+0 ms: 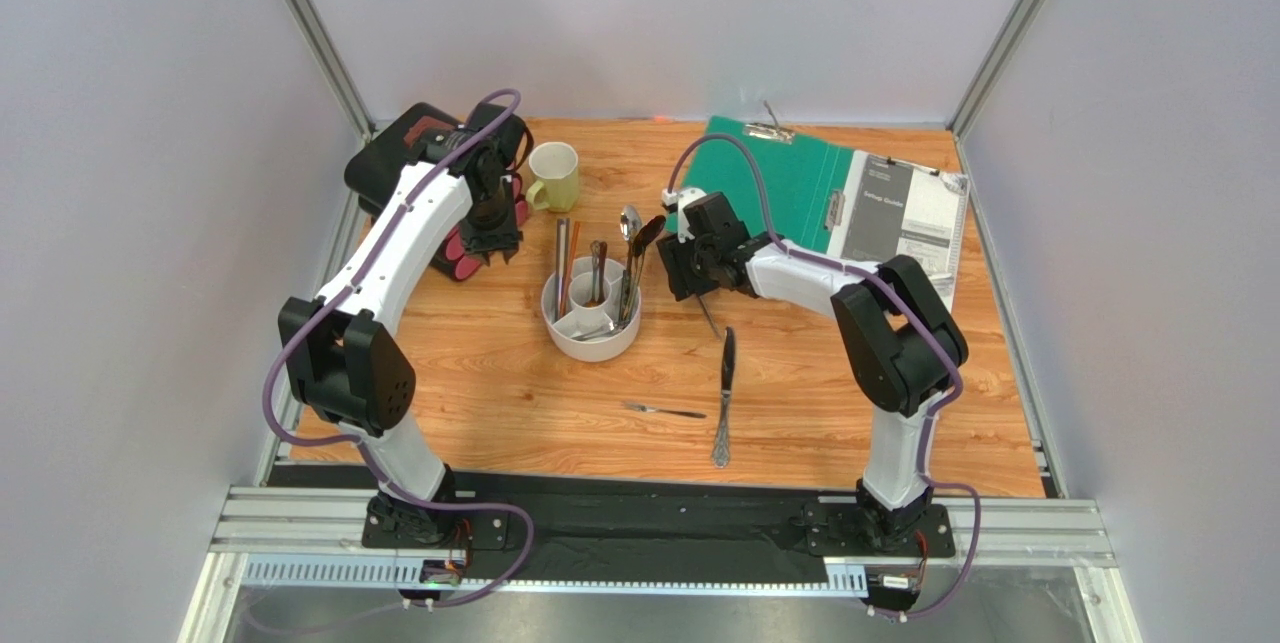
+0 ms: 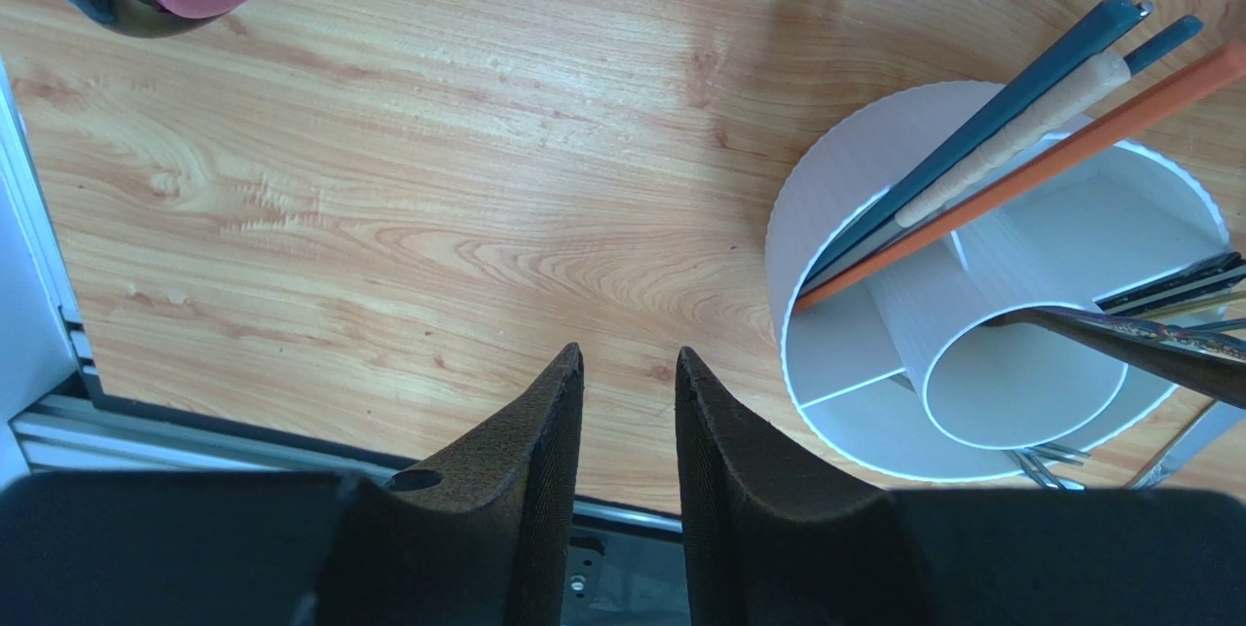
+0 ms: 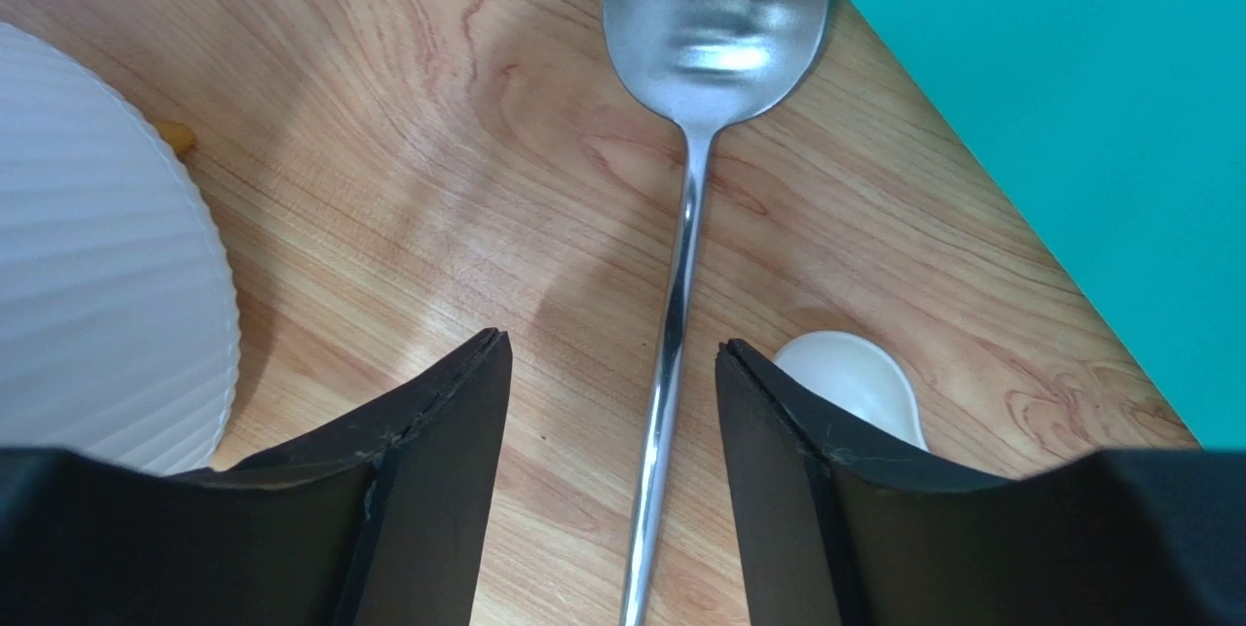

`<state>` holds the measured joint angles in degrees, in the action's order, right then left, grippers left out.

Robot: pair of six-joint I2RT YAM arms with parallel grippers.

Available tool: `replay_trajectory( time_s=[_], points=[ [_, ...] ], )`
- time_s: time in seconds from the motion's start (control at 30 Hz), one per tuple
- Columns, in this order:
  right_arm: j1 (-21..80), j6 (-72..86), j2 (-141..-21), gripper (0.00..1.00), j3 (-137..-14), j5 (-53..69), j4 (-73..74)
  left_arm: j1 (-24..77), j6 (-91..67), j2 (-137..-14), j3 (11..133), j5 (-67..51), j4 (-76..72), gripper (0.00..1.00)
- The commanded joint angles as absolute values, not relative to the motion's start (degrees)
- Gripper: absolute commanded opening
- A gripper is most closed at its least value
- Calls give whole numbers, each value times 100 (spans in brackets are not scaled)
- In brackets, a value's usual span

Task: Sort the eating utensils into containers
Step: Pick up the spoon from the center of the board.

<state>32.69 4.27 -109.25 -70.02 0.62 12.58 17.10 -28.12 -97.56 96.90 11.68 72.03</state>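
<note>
Nearest, two things lie loose on the table: a dark-handled piece and a small silver piece, kinds hard to tell. Behind them stands one white holder with four long sticks in one part. The left gripper has its fingers a little apart, holding nothing. The right gripper has its fingers wide apart, with the handle of one silver spoon between them. One white spoon is half hidden. Farthest is one mug.

— What sits on the wooden table?
— A white holder. Right of it lie a silver spoon and a white spoon, with a green folder beyond them.
— And nearer?
— On the holder's near right, a knife and a small fork. Behind the holder, a yellow mug.
</note>
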Motion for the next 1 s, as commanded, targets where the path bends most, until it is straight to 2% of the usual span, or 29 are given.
replay_trajectory(
  time_s=[0.0,0.23,0.37,0.43,0.6,0.77,0.97],
  points=[
    [3208,457,-11004,55,-6873,141,932,1679,-2769,-9527,9686,1178,7084,36],
    [3190,536,-11092,43,-6628,167,897,1670,-2681,-9492,9668,1222,7110,35],
    [3164,536,-11004,30,-6469,167,949,1670,-2689,-9475,9650,1204,7093,36],
    [3155,536,-10855,28,-6390,97,1019,1670,-2689,-9475,9650,1195,7102,35],
    [3076,528,-10468,7,-5872,9,1256,1670,-2689,-9466,9650,1169,7093,35],
    [3015,633,-9739,2,-5450,9,1353,1670,-2716,-9396,9554,1151,7058,35],
    [2997,405,-9308,0,-5862,-413,2143,1670,-2760,-9325,9413,1029,6987,35]
  ],
)
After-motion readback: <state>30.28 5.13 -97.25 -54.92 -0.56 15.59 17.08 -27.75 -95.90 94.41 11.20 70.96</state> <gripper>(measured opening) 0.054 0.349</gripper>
